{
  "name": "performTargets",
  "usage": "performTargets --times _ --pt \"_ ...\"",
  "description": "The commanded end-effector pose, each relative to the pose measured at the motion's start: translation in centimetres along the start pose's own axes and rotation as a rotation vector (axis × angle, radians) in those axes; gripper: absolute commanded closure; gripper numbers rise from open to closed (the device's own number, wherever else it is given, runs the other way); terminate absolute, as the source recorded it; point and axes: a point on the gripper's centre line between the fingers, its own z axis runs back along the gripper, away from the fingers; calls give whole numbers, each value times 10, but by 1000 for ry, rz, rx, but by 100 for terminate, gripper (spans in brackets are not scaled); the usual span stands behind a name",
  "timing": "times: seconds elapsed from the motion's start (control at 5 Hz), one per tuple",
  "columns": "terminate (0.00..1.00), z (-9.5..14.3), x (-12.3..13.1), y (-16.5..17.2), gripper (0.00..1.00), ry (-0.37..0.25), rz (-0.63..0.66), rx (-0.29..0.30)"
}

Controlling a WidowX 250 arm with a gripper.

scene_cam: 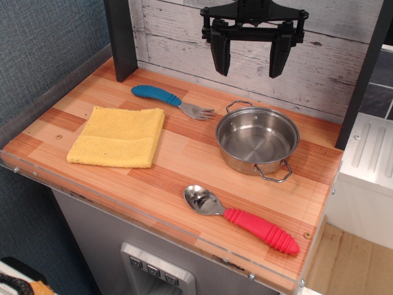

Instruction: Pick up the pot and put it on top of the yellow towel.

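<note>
Gripper (251, 60) is held wide open and empty, high above the pot (257, 141); the yellow towel (118, 136) is well apart to the side; the shiny rim could be dropped if pinched loosely.

I see open wood running from the pot (257, 139) at the right edge to the towel (118, 136) near the left edge, with only the fork (172, 101) along the back edge and the spoon (243, 219) by the front edge flanking that lane.
</note>
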Motion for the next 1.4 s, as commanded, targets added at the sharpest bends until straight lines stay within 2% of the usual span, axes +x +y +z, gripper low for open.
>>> performTargets --times 0.0,0.4,0.8,1.0,1.2 --pt "0 0 0 0 0 0 0 0" --pt "0 -25 -18 22 0 18 83 57" --pt "0 -56 -27 27 0 13 147 43" --pt "0 -69 -29 30 0 -33 228 46" --pt "0 -82 -30 30 0 -23 250 59"
